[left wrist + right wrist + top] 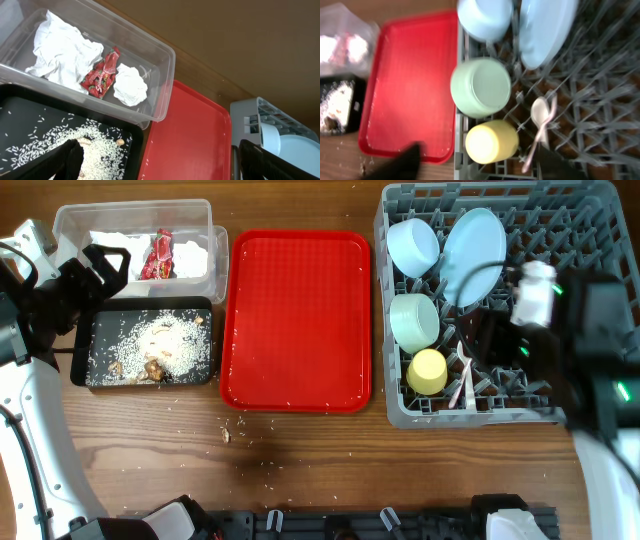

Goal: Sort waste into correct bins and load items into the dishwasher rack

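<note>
Lying in the grey dishwasher rack [600, 210], the white plastic spoon [538, 112] is shown with its bowl toward the rack's middle and its handle slanting down to the near rim, its long axis running almost front to back. It is flanked by the small yellow cup [490, 141]. Beyond the cup are seen the pale green bowl [481, 87], the light blue bowl [485, 17] and the light blue plate [545, 30], propped on edge. The right gripper [480, 161], blurred, is held above the rack with its fingers spread. Across the flat red tray [296, 320], the left gripper [160, 152] is held with its fingers apart above the rice-strewn black tray [95, 330] and the clear tub [70, 220], where the red snack wrapper [102, 75] and white napkins [62, 50] are kept.
</note>
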You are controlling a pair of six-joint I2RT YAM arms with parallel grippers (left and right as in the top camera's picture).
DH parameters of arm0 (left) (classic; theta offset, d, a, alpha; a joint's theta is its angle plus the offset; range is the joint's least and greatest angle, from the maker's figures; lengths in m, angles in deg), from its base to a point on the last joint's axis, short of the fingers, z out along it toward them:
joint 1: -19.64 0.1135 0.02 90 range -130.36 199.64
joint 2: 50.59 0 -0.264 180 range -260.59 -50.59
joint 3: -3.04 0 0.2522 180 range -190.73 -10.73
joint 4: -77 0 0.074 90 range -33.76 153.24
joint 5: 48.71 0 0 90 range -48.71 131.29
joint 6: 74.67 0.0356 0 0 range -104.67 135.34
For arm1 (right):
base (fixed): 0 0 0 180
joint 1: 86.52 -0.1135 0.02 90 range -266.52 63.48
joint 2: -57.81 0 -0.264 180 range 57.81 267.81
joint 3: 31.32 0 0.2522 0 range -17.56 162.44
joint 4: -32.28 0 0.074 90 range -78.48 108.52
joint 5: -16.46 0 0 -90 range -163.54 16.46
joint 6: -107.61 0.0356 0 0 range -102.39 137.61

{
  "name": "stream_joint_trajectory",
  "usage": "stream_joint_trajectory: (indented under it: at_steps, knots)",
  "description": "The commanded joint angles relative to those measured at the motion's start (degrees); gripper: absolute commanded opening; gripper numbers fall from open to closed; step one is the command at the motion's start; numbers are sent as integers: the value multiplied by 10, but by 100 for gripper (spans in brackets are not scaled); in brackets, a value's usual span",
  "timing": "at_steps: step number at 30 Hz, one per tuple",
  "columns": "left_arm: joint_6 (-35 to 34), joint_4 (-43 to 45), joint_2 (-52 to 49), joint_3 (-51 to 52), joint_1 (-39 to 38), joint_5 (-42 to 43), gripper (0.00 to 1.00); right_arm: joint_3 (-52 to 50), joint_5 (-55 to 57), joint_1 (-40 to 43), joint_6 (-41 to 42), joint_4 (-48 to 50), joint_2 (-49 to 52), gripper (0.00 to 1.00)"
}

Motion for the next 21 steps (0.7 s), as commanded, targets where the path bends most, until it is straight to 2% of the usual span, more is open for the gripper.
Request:
stream_joint_trajectory:
  at_steps: [1,5,9,11,14,18,21]
  knots:
    - [-5,2,3,-6,2,9,100,25,43,-1,-8,-11,-110,100]
    - [-5,2,3,-6,2,9,100,25,44,-1,-9,-24,-184,100]
    - [-5,2,3,-6,2,9,100,11,94,-1,-12,-16,-187,100]
    - [-5,2,3,-6,2,9,100,-38,99,3,-26,61,-202,100]
    - [-5,2,3,-6,2,9,100,-163,97,6,-26,205,-269,100]
    - [-5,2,3,-6,2,9,100,-451,32,6,-58,493,-423,100]
    - [-5,2,3,-6,2,9,100,-588,30,6,-53,577,-498,100]
